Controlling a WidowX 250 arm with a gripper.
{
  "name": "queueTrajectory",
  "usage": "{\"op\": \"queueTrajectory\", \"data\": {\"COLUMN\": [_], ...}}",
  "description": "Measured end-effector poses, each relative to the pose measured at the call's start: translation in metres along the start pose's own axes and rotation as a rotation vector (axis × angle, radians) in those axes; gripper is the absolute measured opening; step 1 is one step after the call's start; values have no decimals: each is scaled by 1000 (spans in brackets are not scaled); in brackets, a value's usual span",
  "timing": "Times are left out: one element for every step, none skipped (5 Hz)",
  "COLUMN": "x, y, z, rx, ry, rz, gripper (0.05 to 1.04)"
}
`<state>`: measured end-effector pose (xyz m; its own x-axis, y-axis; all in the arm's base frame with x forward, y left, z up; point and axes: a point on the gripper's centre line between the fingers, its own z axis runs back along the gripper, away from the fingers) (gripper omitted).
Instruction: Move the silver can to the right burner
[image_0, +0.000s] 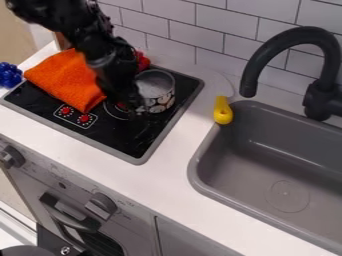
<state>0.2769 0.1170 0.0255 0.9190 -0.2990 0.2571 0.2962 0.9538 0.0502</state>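
Gripper (131, 108) beside the can (161, 102) on the stove (127, 139), above and left of the frame's centre.
The can's left side lay right at the jaws, partly behind them in the view; whether they were clenched or released, or touched it, could not be told. Just left of the can, a ring (109, 113) showed partly behind the gripper; the cloth (61, 75) lay farther left, a red thing (142, 61) near the can's upper left. Black stovetop ran from the can toward the lower centre, a narrower strip to the stove's grey right edge; past that came white counter (172, 175), then the sink (194, 176) at right. The can stood upright, open-topped, its inside pale, its rim silvery, its dark side patterned with light rounded shapes.
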Motion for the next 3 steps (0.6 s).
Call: {"op": "queueTrajectory", "data": {"x": [-22,-33,-28], "y": [24,56,84], "z": [8,40,58], "rx": [43,119,175], "ry": [17,5,-60], "rz": [72,153,379], "gripper": [996,996,996]}}
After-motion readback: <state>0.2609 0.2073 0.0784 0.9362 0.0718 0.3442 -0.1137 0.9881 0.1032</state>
